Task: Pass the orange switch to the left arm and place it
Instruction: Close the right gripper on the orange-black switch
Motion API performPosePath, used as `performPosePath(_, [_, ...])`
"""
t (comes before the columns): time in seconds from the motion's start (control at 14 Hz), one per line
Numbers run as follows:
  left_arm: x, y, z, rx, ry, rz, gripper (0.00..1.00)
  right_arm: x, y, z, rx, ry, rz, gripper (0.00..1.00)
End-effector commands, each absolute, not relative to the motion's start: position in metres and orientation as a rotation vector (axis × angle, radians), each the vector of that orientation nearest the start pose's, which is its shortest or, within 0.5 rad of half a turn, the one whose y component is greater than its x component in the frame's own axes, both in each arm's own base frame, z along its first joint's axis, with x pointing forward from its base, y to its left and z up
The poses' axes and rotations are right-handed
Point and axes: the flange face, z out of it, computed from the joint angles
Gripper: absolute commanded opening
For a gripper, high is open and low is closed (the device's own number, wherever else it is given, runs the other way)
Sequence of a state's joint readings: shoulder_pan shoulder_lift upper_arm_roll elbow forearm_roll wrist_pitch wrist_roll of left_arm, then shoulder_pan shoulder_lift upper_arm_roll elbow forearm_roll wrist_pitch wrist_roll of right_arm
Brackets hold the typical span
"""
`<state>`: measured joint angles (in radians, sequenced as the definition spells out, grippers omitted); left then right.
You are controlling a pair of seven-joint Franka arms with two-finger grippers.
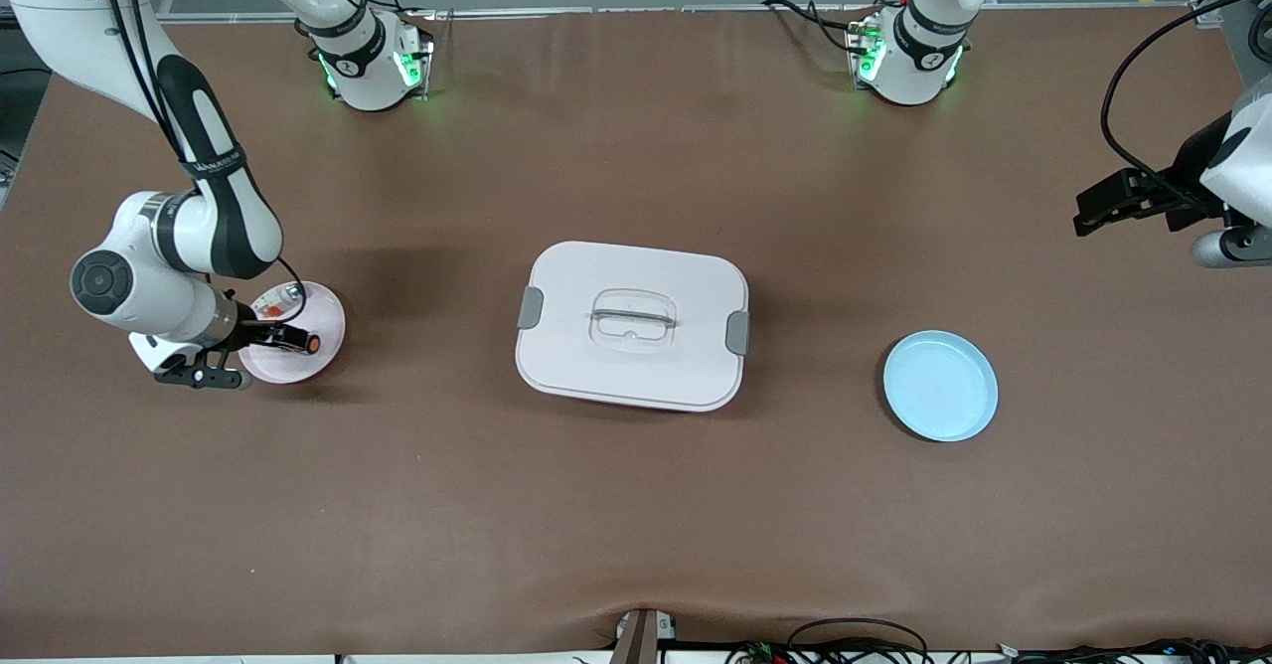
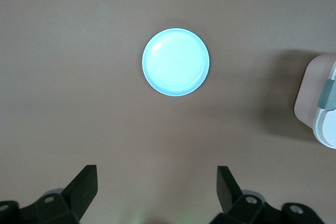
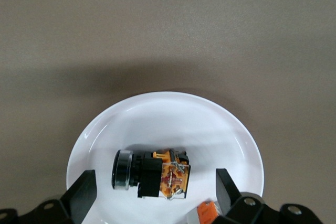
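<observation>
The orange switch (image 3: 151, 174) lies on its side on a pink plate (image 1: 326, 318) at the right arm's end of the table; its round orange face (image 1: 312, 344) points toward the box. My right gripper (image 1: 260, 354) is down at the plate, open. Its fingers (image 3: 81, 195) stand on either side of the switch without touching it. The white box (image 1: 632, 324) with grey latches sits at the table's middle. My left gripper (image 1: 1088, 215) hangs open and empty, high over the left arm's end of the table, and sees the blue plate (image 2: 176, 62) and a corner of the box (image 2: 320, 108).
A small silvery-white part with a red-orange bit (image 1: 278, 301) shares the pink plate (image 3: 168, 124) with the switch, and its orange bit (image 3: 208, 212) shows by one finger. The blue plate (image 1: 940, 386) lies bare between the box and the left arm's end. Cables run along the table's front edge.
</observation>
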<state>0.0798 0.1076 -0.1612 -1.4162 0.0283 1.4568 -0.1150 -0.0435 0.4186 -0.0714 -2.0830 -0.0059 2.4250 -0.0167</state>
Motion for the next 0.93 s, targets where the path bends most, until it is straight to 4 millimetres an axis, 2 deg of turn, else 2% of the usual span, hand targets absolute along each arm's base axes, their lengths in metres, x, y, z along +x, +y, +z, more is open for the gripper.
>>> performPosePath(0.0, [0.573, -0.037, 0.629, -3.113, -0.058, 0.114, 1.00, 0.569, -0.066, 0.204, -3.157, 0.165, 0.098, 1.00])
performPosePath(0.43, [0.571, -0.038, 0.626, -3.109, -0.054, 0.149, 1.00, 0.559, -0.066, 0.182, -3.130, 0.228, 0.073, 1.00])
performPosePath(0.86, [0.571, -0.039, 0.626, -3.110, -0.051, 0.147, 1.00, 0.551, -0.064, 0.169, -3.119, 0.253, 0.071, 1.00])
